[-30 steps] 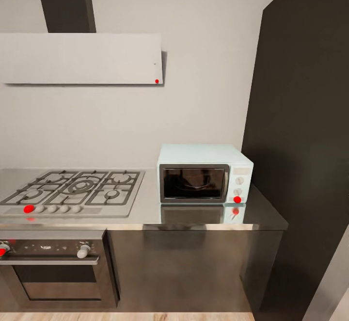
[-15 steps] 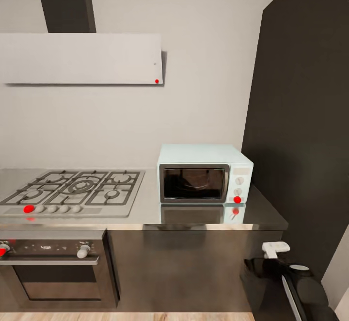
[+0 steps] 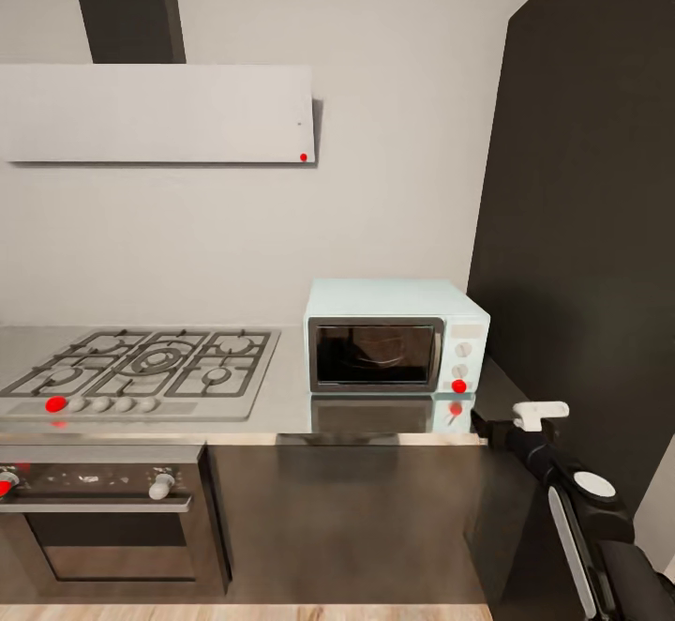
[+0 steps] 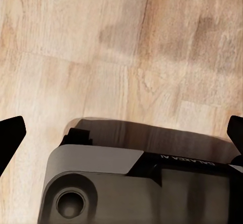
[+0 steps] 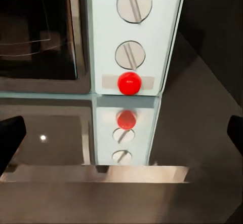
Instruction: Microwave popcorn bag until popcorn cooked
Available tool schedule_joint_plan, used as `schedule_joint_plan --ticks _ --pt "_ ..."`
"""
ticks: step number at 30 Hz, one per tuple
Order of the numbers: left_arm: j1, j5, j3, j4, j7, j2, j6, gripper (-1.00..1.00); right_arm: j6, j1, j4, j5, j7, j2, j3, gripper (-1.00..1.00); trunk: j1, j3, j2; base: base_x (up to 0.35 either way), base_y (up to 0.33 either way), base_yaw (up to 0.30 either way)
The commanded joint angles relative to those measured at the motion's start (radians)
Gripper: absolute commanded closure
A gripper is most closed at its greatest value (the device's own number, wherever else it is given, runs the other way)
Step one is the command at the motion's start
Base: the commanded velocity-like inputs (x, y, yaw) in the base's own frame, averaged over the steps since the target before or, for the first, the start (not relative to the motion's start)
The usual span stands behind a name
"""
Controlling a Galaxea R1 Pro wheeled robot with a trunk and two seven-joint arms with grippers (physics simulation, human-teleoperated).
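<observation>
Straight ahead in the head view, the mint-blue microwave (image 3: 396, 336) stands on the glossy steel desk (image 3: 394, 419), just beside the gas hob (image 3: 141, 372), with the built-in oven (image 3: 103, 527) below the hob. Its door is shut; through the dark glass a dim brownish shape sits inside, possibly the popcorn bag (image 3: 380, 351), though the glass is too murky to be sure. Nowhere on the visible desk does the sack lie. The right gripper (image 3: 506, 429) hovers at the desk's front edge, near the microwave's knob panel, below the red start button (image 3: 458, 386).

From the left wrist view, the left gripper (image 4: 121, 133) hangs over the wooden floor (image 4: 121, 46), dark fingertips (image 4: 9, 135) set far apart, so its jaws are open and empty.

From the right wrist view, the right gripper's jaws are likewise spread wide and empty, aimed at the two round knobs (image 5: 130, 54) and the red button, mirrored in the desk.

As for handling, the burlap sack should be light, soft and yielding; pinching its rolled rim or squeezing its sides gently seems the safest hold, since a hard grip could crush it and spill kernels.
</observation>
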Motion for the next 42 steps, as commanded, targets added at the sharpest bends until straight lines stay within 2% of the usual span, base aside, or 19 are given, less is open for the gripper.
schedule_joint_plan --ticks 1,5,10,20,31,36,39,42 --pt "-0.001 0.010 -0.008 0.002 -0.004 0.000 -0.004 -1.00 -0.006 -0.001 -0.001 0.010 0.009 0.000 -0.001 -1.00 0.000 -0.001 -0.001 0.000 0.000 0.000" --pt "-0.001 0.010 -0.008 0.002 -0.004 0.001 -0.004 -1.00 -0.041 -0.001 0.001 0.006 0.009 0.000 0.002 -1.00 0.000 -0.001 -0.001 0.000 0.000 0.000" --pt "-0.001 0.010 -0.008 0.002 -0.004 0.001 -0.004 -1.00 -0.040 -0.001 0.002 0.011 0.010 0.017 0.006 -1.00 0.000 -0.001 -0.001 0.000 0.000 0.000" --pt "-0.001 0.010 -0.009 0.002 -0.004 -0.002 -0.004 -1.00 -0.044 -0.001 0.004 0.016 0.019 0.016 0.010 -1.00 0.000 -0.001 -0.001 0.007 0.000 0.000" --pt "-0.001 0.010 -0.008 0.002 -0.004 0.000 -0.003 -1.00 -0.047 -0.001 0.008 0.005 0.010 0.019 0.007 -1.00 0.000 -0.001 -0.001 0.302 0.000 0.000" --pt "-0.001 0.010 -0.008 0.002 -0.004 0.000 -0.004 -1.00 -0.047 -0.001 0.065 0.004 0.011 0.012 -0.004 -1.00 0.000 -0.001 -0.001 0.123 0.000 0.000" --pt "-0.001 0.010 -0.008 0.002 -0.004 0.000 -0.004 -1.00 -0.047 -0.001 0.095 0.002 0.023 0.006 -0.049 -1.00 0.000 -0.001 -0.001 0.005 0.000 0.000" --pt "-0.001 0.010 -0.008 0.002 -0.004 0.000 -0.004 -1.00 -0.047 -0.001 0.100 0.002 0.025 0.007 -0.057 -1.00 0.000 -0.001 -0.001 0.000 0.000 0.000"
